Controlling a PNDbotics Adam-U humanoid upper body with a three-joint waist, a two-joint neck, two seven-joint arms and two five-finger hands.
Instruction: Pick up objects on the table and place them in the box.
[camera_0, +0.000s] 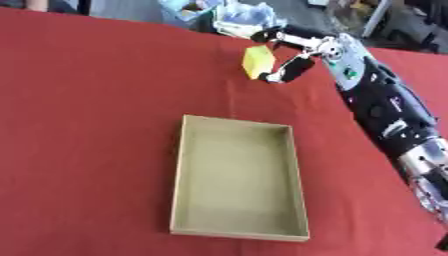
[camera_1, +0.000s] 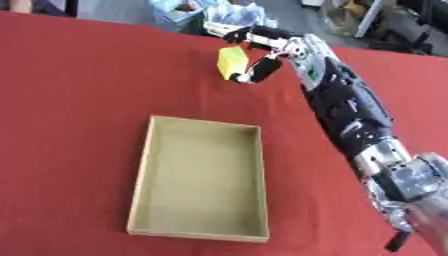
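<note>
One box (camera_0: 238, 180) is seen nearest on the worktop (camera_0: 87, 125), which is covered in red cloth. It is a shallow, tan, open-topped rectangle, laid with its long sides running away from the camera, and nothing is seen inside it.

Beyond the box, the right arm (camera_0: 389, 107) is stretched in from the lower right corner toward the far side of the cloth. It is black with silver joints, and a small green spot is shown near the wrist. At its end the right hand (camera_0: 293, 55) is spread open at the right side of a yellow block (camera_0: 257, 62): the fingers (camera_0: 278, 35) are reached out above it, and the thumb (camera_0: 289, 71) is lower down on its right side. The block is beyond the box's far right corner and well apart from the box; whether it touches the cloth or is raised off it cannot be told.

Farthest off, past the worktop's edge, a cluttered heap (camera_0: 219, 15) of pale blue and white things is seen, too blurred to be made out.
</note>
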